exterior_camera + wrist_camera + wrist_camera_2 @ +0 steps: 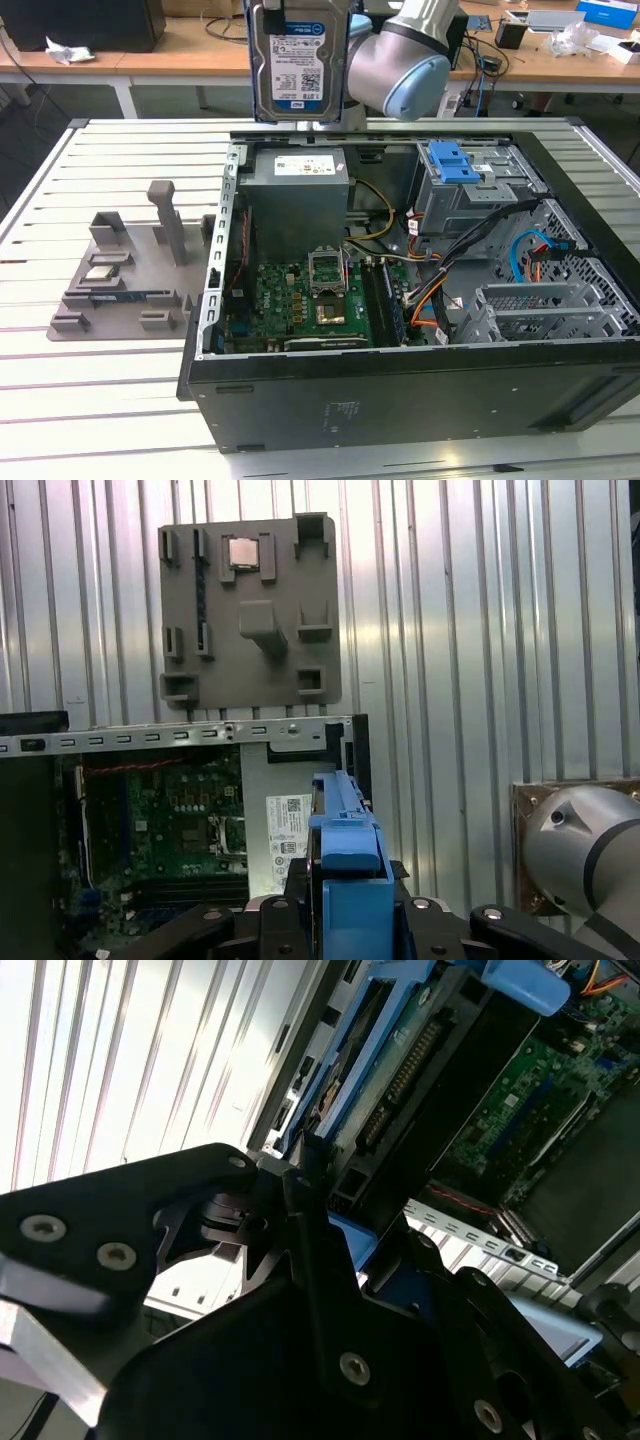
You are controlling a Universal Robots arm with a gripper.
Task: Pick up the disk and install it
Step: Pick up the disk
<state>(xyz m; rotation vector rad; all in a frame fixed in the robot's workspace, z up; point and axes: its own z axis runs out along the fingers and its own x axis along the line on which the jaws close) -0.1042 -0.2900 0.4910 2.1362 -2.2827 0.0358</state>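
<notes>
The disk [298, 60] is being gripped by its blue-framed edges between the fingers [300, 880], upright in the air over the open computer case [400, 400]. Past the case, a grey parts tray [250, 610] is being carried by the slatted desk [450, 630].

White slatted table [100, 400], open black computer case [400, 415] lying on it, grey parts tray [140, 262] just beside the case

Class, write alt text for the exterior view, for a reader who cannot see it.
The robot arm holds the disk upright in the air above the open computer case. On the exterior view's left, a grey parts tray lies on the white slatted table.
</notes>
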